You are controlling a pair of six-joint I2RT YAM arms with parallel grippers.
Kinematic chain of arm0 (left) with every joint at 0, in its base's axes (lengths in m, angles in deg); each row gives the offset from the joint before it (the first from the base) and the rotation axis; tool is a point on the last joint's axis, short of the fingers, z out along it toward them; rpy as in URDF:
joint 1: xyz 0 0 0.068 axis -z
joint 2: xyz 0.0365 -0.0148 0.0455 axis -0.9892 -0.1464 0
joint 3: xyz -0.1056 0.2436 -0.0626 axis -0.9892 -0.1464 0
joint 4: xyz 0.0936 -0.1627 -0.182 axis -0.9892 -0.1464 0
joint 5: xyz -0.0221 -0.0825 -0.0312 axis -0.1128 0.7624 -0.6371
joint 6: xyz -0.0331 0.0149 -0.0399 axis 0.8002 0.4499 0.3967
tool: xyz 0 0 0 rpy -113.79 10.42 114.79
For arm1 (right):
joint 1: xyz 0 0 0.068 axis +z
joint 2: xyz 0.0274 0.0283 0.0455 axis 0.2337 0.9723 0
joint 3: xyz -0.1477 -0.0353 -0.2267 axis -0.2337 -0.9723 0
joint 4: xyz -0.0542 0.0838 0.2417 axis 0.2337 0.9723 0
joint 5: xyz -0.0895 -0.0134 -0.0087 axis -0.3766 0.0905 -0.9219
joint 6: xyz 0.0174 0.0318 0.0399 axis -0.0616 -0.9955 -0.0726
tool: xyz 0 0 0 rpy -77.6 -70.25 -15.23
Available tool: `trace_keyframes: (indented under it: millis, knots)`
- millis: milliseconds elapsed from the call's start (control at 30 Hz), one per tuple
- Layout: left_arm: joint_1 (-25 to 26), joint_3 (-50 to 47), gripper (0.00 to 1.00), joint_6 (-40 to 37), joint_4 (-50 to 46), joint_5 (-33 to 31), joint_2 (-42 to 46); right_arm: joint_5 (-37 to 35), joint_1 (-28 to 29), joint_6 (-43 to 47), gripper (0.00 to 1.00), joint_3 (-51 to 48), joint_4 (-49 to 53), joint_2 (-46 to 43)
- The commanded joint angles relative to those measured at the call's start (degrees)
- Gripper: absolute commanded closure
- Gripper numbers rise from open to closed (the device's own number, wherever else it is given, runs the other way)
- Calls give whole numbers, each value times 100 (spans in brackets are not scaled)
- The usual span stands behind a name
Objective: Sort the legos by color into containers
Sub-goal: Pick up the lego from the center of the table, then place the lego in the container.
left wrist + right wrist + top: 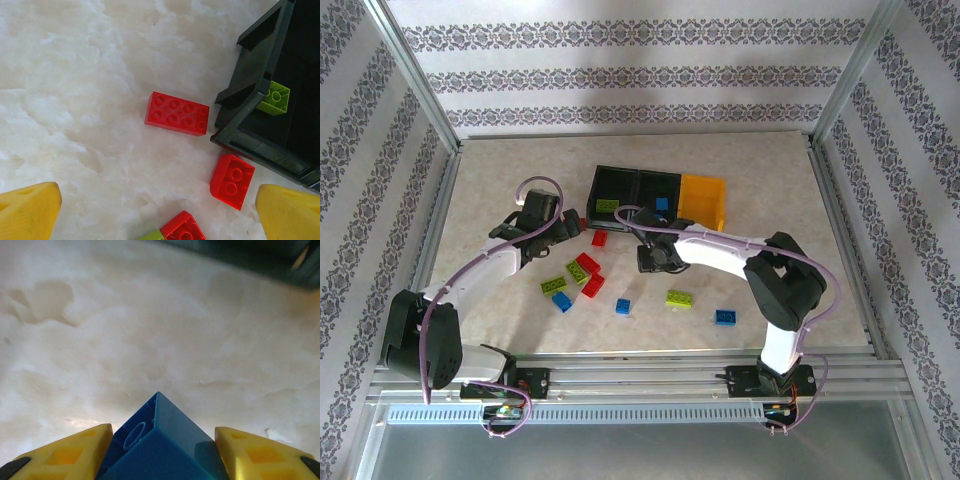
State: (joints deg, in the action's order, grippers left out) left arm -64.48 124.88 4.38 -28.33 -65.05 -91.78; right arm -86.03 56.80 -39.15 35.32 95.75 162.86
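Observation:
Three joined containers stand at the back: a black bin (610,183) holding a lime brick (608,205), a black bin (660,186) holding a blue brick (662,203), and a yellow-orange bin (704,198). My right gripper (160,462) is shut on a blue brick (165,440), held low over bare table just in front of the bins (648,257). My left gripper (160,220) is open beside the left black bin's corner (260,95), over a red 2x4 brick (177,113) and a small red brick (232,180). That bin's lime brick (274,97) shows inside.
Loose legos lie mid-table: red ones (587,263) (593,286), lime ones (577,271) (555,285) (679,298), blue ones (562,301) (623,306) (725,317). Another red brick (182,227) sits near my left fingers. Metal frame posts and patterned walls surround the table.

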Motion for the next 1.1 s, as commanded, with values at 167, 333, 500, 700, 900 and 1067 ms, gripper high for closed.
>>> trace_keyframes:
  millis: [167, 333, 500, 700, 900, 1067]
  knots:
    - [-110, 4, 1, 11, 20, -39, 71, -561, -453, 725, 54, 1093, 66, -6]
    - [-122, -35, 1, 13, -13, -48, 120, -591, -787, 1077, 53, 1788, 66, 416]
    - [-140, -34, 0, -18, -70, -57, 150, -654, -1005, 1390, 51, 2372, 57, 866]
    - [-161, -51, 0, -32, -113, -73, 152, -517, -1216, 1570, 48, 2792, -13, 1344]
    - [-179, -54, 0, -73, -149, -83, 112, -504, -1234, 1680, 33, 2993, 5, 1528]
    - [-182, -42, 0, -85, -140, -58, 47, -484, -1240, 1715, 28, 2976, 11, 1423]
